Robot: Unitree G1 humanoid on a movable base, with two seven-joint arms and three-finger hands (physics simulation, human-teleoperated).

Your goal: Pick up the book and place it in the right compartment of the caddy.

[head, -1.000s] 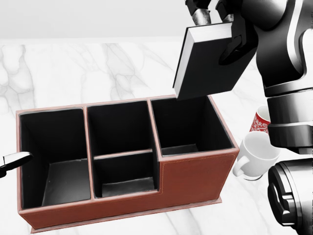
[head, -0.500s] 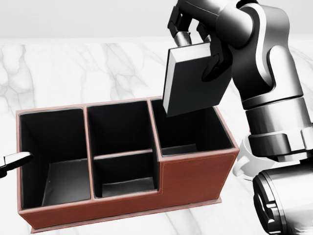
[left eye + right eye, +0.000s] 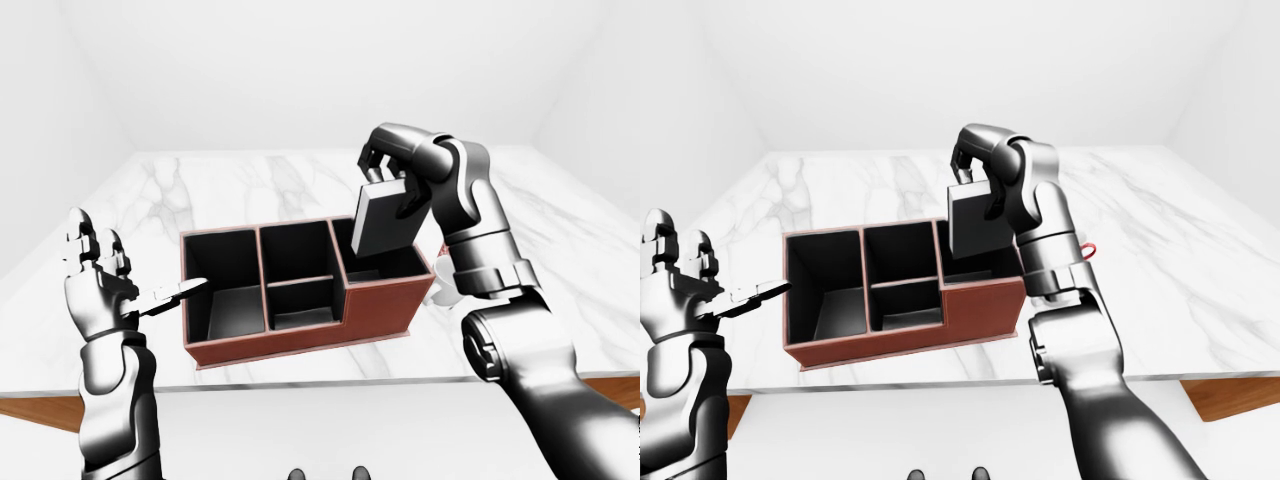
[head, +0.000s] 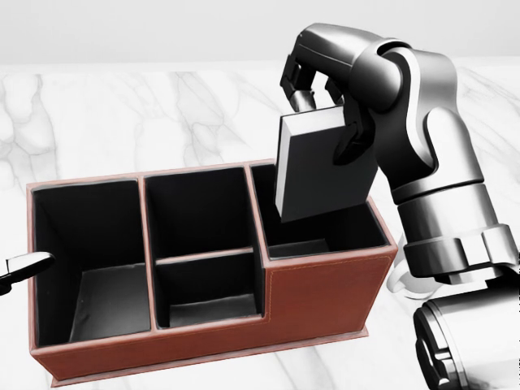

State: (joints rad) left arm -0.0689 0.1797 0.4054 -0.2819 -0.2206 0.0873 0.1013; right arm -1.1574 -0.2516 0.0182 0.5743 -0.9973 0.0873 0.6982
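A dark book (image 4: pixel 321 166) with a white page edge hangs upright, its lower edge reaching into the right compartment of the red-brown caddy (image 4: pixel 325 292). My right hand (image 4: pixel 321 93) is shut on the book's top edge, above that compartment. The caddy has black-lined compartments and stands on a white marble table (image 3: pixel 250 185). My left hand (image 3: pixel 100 285) is open and empty, raised to the left of the caddy, with one fingertip (image 4: pixel 24 264) near the caddy's left wall.
A white mug (image 4: pixel 404 282) is mostly hidden behind my right forearm, just right of the caddy. A red handle (image 3: pixel 1089 248) shows there too. The table's near edge (image 3: pixel 330 385) runs below the caddy.
My right hand has carried the book down and to the left, from above the caddy's far rim into the right compartment's mouth. My forearm now covers the mugs. The left hand has not moved.
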